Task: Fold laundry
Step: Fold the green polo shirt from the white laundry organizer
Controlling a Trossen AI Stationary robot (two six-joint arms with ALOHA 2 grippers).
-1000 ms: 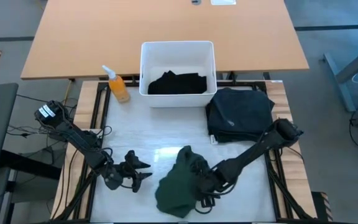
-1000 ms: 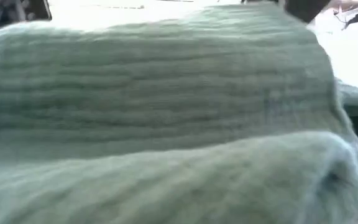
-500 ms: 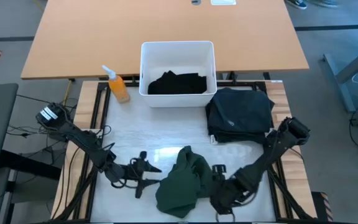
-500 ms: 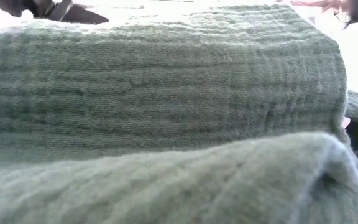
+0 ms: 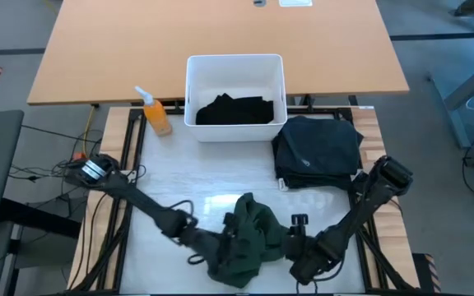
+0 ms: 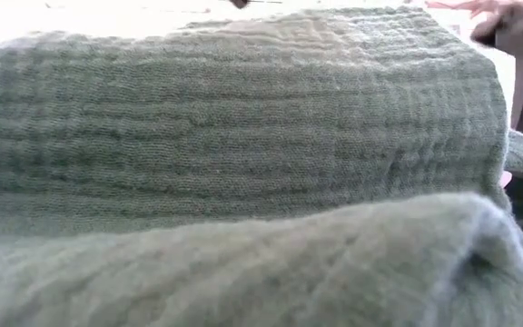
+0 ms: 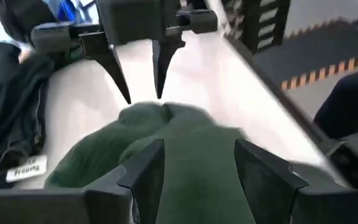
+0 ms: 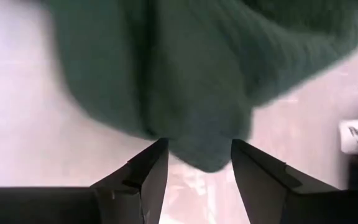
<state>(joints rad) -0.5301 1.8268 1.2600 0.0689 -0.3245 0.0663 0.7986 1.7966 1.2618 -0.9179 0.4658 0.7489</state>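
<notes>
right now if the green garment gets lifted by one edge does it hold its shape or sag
Likely sags: the green garment lies crumpled in soft folds on the table. Its ribbed weave probably grips rather than slips. It looks light, so a push would bunch it.

front centre: crumpled dark green cloth garment [image 5: 245, 238] between both grippers | back: white rectangular plastic bin [image 5: 235, 64], black garment [image 5: 235, 109] inside | right: folded dark charcoal pile [image 5: 318, 150] | left of bin: orange spray bottle [image 5: 155, 113]
</notes>
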